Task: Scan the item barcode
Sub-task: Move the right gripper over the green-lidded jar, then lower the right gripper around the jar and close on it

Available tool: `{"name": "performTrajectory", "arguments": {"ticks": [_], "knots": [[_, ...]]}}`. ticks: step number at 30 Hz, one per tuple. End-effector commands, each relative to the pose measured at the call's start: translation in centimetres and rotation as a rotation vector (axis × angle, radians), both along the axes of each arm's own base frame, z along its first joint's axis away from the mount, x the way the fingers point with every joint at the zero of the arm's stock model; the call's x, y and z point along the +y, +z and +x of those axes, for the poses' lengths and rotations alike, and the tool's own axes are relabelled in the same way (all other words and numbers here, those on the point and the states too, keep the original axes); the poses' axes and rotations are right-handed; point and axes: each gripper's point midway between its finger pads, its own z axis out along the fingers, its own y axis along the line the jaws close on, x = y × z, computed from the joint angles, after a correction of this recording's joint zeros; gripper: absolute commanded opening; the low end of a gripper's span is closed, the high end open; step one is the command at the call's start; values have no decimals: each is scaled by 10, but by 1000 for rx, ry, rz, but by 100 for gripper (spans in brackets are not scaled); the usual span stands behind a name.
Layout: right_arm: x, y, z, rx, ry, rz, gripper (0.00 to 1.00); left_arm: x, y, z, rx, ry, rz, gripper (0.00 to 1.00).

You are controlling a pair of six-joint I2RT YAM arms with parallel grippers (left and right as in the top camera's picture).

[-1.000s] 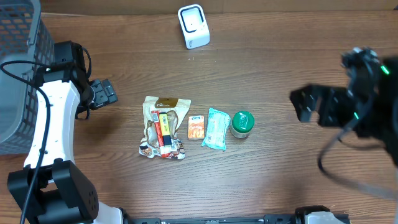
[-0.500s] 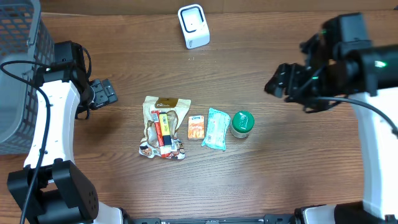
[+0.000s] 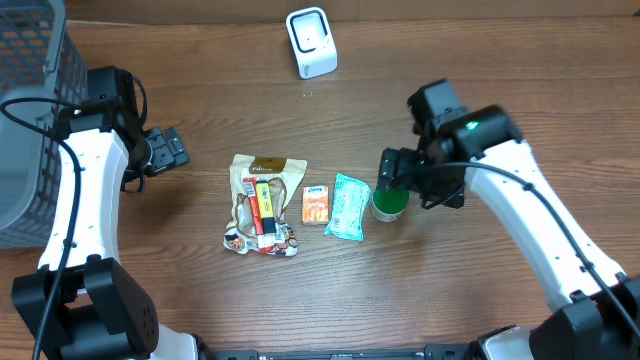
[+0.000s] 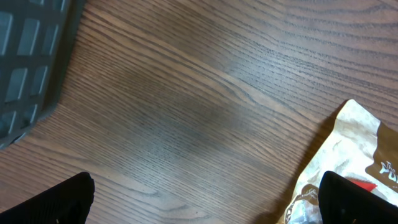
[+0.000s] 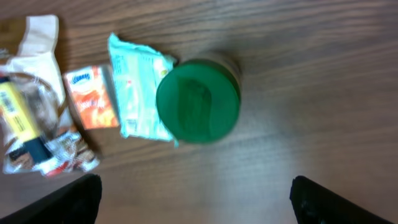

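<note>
A row of items lies mid-table: a large snack bag (image 3: 264, 205), a small orange packet (image 3: 316, 204), a pale teal packet (image 3: 349, 206) and a green-lidded jar (image 3: 388, 206). The white barcode scanner (image 3: 311, 41) stands at the far edge. My right gripper (image 3: 396, 178) hovers open over the jar's right side. In the right wrist view the green lid (image 5: 198, 99) sits just ahead of the spread right gripper (image 5: 196, 199), which holds nothing. My left gripper (image 3: 165, 148) is open over bare wood, left of the snack bag (image 4: 357, 149), and is seen in the left wrist view (image 4: 205, 202).
A grey mesh basket (image 3: 28, 110) stands at the far left, and its corner shows in the left wrist view (image 4: 31, 56). The teal packet (image 5: 138, 93) touches the jar's left side, with the orange packet (image 5: 92, 96) beside it.
My right arm has swung in from the table's right edge to just over the green-lidded jar. The left arm and all items have stayed put.
</note>
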Motion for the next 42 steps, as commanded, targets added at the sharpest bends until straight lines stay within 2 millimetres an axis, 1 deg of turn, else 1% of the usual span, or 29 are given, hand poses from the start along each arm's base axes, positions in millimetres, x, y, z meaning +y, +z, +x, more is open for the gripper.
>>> {"name": "performTrajectory", "arguments": {"ticks": [1,4,5,8,11,13,15,21,24,28,29,30,33,35,38,42], "knots": [[2,-26,-1,-7,-3,-14,99,1,1,3,-2,-13,5,100],[3,-36,5,-41,-5,-16,100,1,1,3,-2,-13,5,100],[-3,-39,10,-67,-12,-50,100,1,1,3,-2,-13,5,100],[-11,-40,15,-93,-21,-95,100,1,1,3,-2,-13,5,100],[-10,-42,18,-102,-19,-97,100,1,1,3,-2,-13,5,100],[-8,-46,18,-96,-13,-99,99,1,1,3,-2,-13,5,100],[-4,-51,17,-85,1,-104,95,1,1,3,-2,-13,5,100],[14,-72,17,-61,53,-116,95,1,1,3,-2,-13,5,100],[12,-77,18,-63,59,-149,95,1,1,3,-2,-13,5,100],[4,-78,18,-68,54,-194,90,1,1,3,-1,-13,5,100],[-1,-78,16,-63,53,-220,85,1,1,3,-2,-13,5,100],[-3,-78,16,-61,53,-229,82,1,1,3,-2,-13,5,100],[-7,-78,13,-50,87,-251,80,1,1,3,-2,-13,5,100],[-13,-75,13,-55,114,-288,72,1,1,3,-2,-13,5,100],[-12,-67,17,-62,112,-287,70,1,1,3,-2,-13,5,100],[-8,-57,24,-82,109,-278,71,1,1,3,-2,-13,5,100]]}}
